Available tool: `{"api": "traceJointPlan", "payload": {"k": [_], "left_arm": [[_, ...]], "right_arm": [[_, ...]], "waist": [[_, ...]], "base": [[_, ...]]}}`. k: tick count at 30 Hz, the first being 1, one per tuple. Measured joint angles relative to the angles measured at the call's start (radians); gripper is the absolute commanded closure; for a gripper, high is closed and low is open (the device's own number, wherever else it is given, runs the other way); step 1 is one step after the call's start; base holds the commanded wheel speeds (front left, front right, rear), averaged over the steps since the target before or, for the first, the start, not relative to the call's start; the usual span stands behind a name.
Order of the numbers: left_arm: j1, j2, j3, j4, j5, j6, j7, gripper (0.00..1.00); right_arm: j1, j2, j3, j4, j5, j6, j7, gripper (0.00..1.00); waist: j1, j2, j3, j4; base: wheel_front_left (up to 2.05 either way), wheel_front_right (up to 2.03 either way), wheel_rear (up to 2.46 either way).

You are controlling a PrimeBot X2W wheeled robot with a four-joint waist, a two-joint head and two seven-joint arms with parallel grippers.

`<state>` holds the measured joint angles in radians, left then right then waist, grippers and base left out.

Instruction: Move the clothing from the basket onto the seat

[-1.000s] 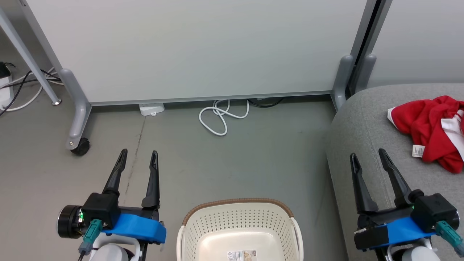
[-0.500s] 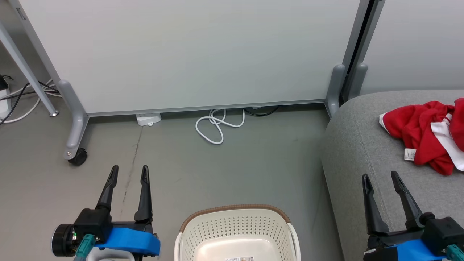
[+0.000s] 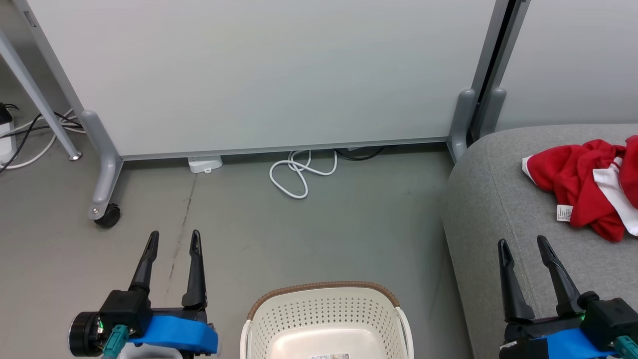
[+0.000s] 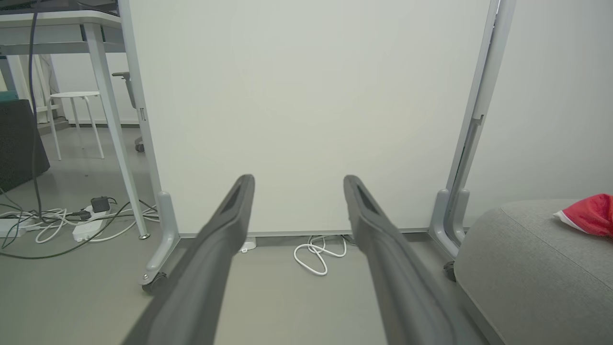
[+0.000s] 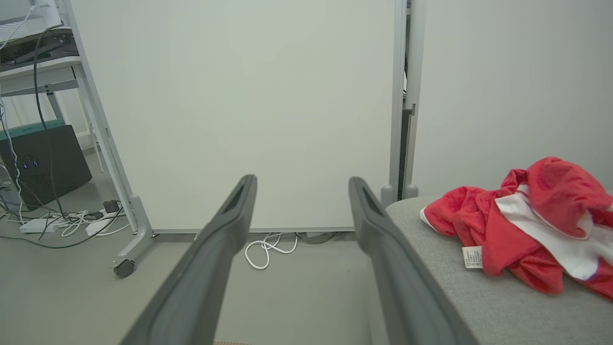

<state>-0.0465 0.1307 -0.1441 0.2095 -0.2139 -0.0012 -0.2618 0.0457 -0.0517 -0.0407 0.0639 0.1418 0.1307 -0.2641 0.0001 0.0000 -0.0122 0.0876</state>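
Note:
The red and white clothing (image 3: 585, 187) lies crumpled on the light-grey seat (image 3: 491, 199) at the right; the right wrist view has the clothing (image 5: 522, 230) on the seat (image 5: 483, 302) too. The cream basket (image 3: 324, 319) with a brown rim stands on the floor at the bottom centre, and the part of its inside in view holds nothing but a label. My left gripper (image 3: 173, 238) is open over the floor left of the basket. My right gripper (image 3: 522, 245) is open over the seat's near edge, short of the clothing.
A white partition on grey wheeled feet (image 3: 107, 174) runs across the back. A coiled white cable (image 3: 299, 172) and a white power adapter (image 3: 205, 163) lie at its base. More cables (image 3: 30, 129) and a table leg (image 3: 40, 97) stand at the far left.
The whole head view shifted down and slightly left between one second ago and half a second ago, so the camera moved. Both grippers sit lower in view, the left a little lower still since. Both stay open.

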Motion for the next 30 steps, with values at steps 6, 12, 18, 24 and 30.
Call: {"api": "traceJointPlan", "payload": {"k": [6,12,18,24,30], "left_arm": [[0.001,-0.010,0.011,0.008,0.012,-0.017,0.001,1.00],[0.041,-0.018,0.005,0.056,-0.009,-0.017,0.015,1.00],[0.041,-0.023,0.027,0.058,-0.121,-0.026,0.046,1.00],[0.039,-0.029,0.042,0.057,-0.229,-0.035,0.072,1.00],[0.035,-0.034,0.064,0.054,-0.330,-0.043,0.098,1.00]], "right_arm": [[0.000,0.000,0.001,0.005,0.002,0.000,0.000,1.00],[0.012,0.003,0.003,0.054,0.023,0.000,0.008,1.00],[0.010,0.003,0.000,0.066,0.141,0.000,0.035,1.00],[0.006,0.003,-0.005,0.076,0.252,0.000,0.065,1.00],[-0.003,0.003,-0.010,0.083,0.357,0.000,0.088,1.00]], "waist": [[0.0000,0.0000,0.001,0.001],[0.0001,0.0000,0.001,0.000],[0.0001,0.0000,0.002,-0.005],[0.0001,0.0000,0.002,-0.009],[0.0001,0.0000,0.003,-0.013]], "base": [[0.00,0.00,0.00],[0.00,0.00,0.00],[0.00,0.00,0.00],[0.00,0.00,0.00],[0.00,0.00,0.00]]}}
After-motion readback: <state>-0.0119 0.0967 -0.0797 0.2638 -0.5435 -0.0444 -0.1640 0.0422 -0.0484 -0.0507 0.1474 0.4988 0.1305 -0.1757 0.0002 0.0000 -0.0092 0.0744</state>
